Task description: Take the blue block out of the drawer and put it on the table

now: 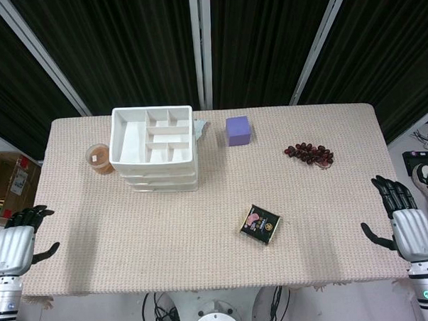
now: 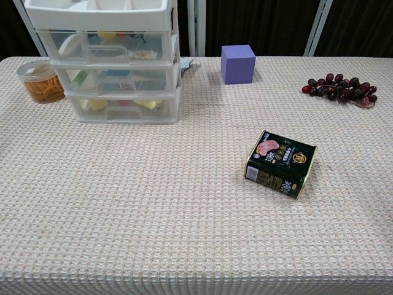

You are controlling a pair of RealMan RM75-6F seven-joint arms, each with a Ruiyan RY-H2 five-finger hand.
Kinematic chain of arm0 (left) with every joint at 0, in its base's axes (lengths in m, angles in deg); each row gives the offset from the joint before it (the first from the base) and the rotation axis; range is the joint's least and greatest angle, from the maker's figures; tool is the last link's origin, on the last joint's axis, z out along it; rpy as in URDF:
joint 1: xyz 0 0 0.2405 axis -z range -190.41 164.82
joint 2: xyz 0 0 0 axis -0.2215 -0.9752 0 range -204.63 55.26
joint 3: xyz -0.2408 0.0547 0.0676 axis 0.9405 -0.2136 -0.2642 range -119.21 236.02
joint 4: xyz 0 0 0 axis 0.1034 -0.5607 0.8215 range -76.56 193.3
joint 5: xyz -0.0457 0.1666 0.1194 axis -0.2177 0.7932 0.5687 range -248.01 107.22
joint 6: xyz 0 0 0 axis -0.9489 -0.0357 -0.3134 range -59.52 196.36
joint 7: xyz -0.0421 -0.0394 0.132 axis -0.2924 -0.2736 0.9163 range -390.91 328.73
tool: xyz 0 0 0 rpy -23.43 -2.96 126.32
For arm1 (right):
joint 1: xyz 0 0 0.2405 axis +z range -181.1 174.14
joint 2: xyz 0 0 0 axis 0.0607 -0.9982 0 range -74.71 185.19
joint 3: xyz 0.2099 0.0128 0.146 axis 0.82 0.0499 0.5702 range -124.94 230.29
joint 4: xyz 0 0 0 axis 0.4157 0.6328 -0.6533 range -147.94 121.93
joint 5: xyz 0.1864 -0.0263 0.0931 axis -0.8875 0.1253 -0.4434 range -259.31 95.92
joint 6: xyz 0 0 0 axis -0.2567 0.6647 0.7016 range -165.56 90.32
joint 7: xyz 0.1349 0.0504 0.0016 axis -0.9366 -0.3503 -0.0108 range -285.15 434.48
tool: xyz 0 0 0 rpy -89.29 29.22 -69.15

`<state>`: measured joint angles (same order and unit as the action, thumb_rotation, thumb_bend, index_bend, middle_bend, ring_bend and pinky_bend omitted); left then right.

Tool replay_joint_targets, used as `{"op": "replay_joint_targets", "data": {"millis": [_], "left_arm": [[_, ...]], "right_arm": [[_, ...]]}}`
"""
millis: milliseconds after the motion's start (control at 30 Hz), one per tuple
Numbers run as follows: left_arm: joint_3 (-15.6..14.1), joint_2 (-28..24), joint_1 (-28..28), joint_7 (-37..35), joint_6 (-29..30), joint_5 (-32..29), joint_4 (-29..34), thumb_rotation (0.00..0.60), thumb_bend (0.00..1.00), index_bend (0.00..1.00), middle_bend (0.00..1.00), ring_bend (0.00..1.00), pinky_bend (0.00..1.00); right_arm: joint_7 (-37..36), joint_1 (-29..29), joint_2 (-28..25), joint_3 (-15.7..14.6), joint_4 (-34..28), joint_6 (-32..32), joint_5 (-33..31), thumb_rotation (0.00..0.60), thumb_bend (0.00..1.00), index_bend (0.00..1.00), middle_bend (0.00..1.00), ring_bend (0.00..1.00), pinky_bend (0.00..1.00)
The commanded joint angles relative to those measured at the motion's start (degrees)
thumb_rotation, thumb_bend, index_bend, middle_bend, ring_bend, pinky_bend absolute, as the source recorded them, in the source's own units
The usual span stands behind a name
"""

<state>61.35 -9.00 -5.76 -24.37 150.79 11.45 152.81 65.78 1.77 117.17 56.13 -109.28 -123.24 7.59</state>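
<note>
Plainly, nothing has been touched yet: the left hand waits just off the table's left edge, fingers spread and holding nothing, and it shows only in the head view. Moving right, a small round tub of something orange stands just beside the drawer unit, a stack of translucent white drawers with an open divided tray on top. All the drawers look pushed in. Through the fronts in the chest view I can make out yellow and bluish shapes; a blue patch in the middle drawer may be the blue block, but it is too blurred to be sure which drawer holds it. A purplish cube sits on the table just right of the unit, well apart from the dark flat tin nearer the front, and a bunch of dark grapes lies toward the far right. The right hand waits off the right edge, fingers likewise apart and empty. As I judge it, the step in hand is opening a drawer. The left hand is nearer; it should hook the drawer's front lip and pull straight toward the robot, slowly, since the light unit may slide or tip. Bracing the top tray with the other hand would help, and the tub beside it should be given room.
</note>
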Motion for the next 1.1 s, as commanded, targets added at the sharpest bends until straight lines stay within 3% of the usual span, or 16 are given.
{"op": "replay_joint_targets", "data": {"millis": [33,233,300,367,400,500,600,700,767,867,1100], "left_arm": [[0.1,-0.1,0.2,0.4,-0.4,-0.2,0.4,0.600,0.17,0.27,0.19,0.17,0.20],[1.0,1.2,1.2,-0.6,-0.8,-0.2,1.3,0.600,0.16,0.27,0.19,0.17,0.21],[2.0,3.5,2.0,-2.6,-0.5,0.4,0.7,0.600,0.15,0.27,0.21,0.21,0.29],[2.7,5.4,3.2,-5.0,-1.2,1.1,0.2,0.600,0.15,0.28,0.25,0.27,0.43],[3.2,6.7,4.2,-7.0,-2.0,1.4,0.1,0.600,0.16,0.28,0.29,0.33,0.56],[4.1,9.9,6.9,-12.8,-5.3,1.5,0.2,0.600,0.19,0.30,0.39,0.48,0.80],[5.7,13.8,9.7,-20.4,-9.5,-0.4,0.2,0.600,0.25,0.31,0.51,0.66,0.96],[7.4,17.6,12.0,-30.4,-14.5,-4.1,0.4,0.600,0.39,0.33,0.67,0.84,1.00],[8.7,19.6,13.0,-35.3,-17.5,-7.6,0.4,0.600,0.48,0.33,0.73,0.90,1.00],[10.4,22.5,14.2,-38.8,-20.9,-12.6,-0.4,0.600,0.54,0.33,0.77,0.92,1.00],[11.9,28.0,15.8,-42.2,-25.9,-19.5,-1.8,0.600,0.56,0.30,0.80,0.93,1.00]], "right_arm": [[-0.7,0.2,-0.1,0.1,0.1,0.3,-0.1,0.600,0.22,0.00,0.03,0.00,0.00],[-2.2,0.7,-1.6,0.7,0.0,-0.1,0.6,0.600,0.22,0.00,0.03,0.00,0.00],[-2.2,0.7,-2.5,1.1,-0.7,-1.3,1.4,0.600,0.22,0.00,0.03,0.00,0.00],[-2.2,0.7,-3.5,1.5,-1.4,-2.3,2.1,0.600,0.22,0.00,0.03,0.00,0.00],[-2.3,0.7,-4.1,1.8,-1.9,-2.8,2.5,0.600,0.22,0.00,0.04,0.00,0.00],[-1.9,0.9,-5.7,2.6,-3.2,-3.8,2.9,0.600,0.22,0.00,0.04,0.00,0.00],[-0.8,1.2,-6.6,3.2,-4.7,-4.4,3.4,0.600,0.22,0.00,0.04,0.00,0.00],[-0.4,1.5,-7.1,3.2,-5.8,-4.5,4.3,0.600,0.22,0.00,0.05,0.00,0.00],[-0.4,1.6,-7.3,3.0,-6.3,-4.3,4.9,0.600,0.22,0.00,0.05,0.00,0.00],[-0.2,1.6,-7.4,2.8,-6.6,-4.2,4.8,0.600,0.22,0.00,0.05,0.00,0.00],[-0.2,1.4,-6.8,2.5,-6.5,-4.1,4.2,0.600,0.22,0.00,0.05,0.00,0.00]]}}
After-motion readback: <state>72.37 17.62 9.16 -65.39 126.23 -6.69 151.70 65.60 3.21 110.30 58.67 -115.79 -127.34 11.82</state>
